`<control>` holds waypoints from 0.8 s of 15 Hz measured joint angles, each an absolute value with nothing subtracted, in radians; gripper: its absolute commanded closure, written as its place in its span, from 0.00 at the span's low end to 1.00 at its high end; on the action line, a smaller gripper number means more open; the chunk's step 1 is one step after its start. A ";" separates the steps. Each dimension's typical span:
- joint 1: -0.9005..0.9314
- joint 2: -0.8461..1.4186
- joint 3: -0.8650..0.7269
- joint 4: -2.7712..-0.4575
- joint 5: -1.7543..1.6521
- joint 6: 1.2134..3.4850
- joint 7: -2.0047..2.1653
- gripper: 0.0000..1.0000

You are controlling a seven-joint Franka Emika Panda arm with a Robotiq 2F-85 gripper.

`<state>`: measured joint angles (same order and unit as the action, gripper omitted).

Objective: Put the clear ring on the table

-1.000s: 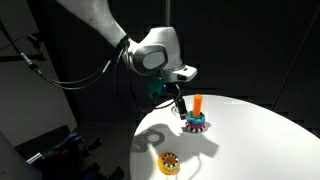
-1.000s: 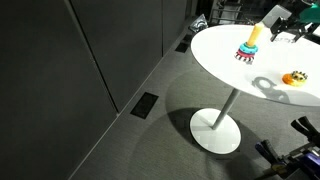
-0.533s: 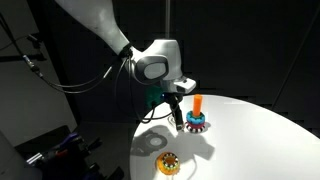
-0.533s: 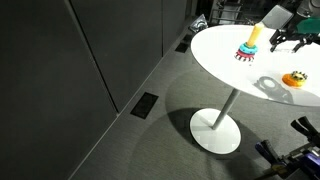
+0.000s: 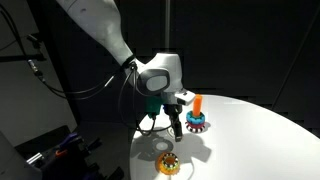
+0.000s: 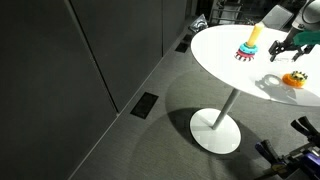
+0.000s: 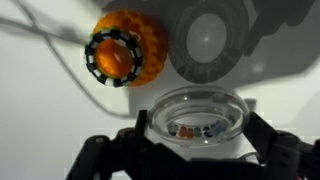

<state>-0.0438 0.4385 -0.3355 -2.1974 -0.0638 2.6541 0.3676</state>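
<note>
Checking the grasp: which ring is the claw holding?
The clear ring, see-through, gripped in the claw. The yellow dotted ring lies loose on the table; the coloured ones sit on the toy.

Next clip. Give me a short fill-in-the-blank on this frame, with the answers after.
1. The hand grips the clear ring above the ____ table.
2. The upright peg of the stacking toy is ____.
3. The number of rings lying loose on the table is ____: the yellow ring.
Missing words: white; orange; one.
</note>
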 measured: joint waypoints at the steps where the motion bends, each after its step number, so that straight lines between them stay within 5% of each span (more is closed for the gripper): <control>1: -0.044 0.448 -0.337 -2.196 -0.068 2.660 0.368 0.30; 3: -0.044 0.464 -0.341 -2.194 -0.076 2.668 0.368 0.01; 12: -0.044 0.491 -0.346 -2.175 -0.087 2.630 0.366 0.00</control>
<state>-0.0438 0.4907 -0.3464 -2.1752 -0.0869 2.6295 0.3664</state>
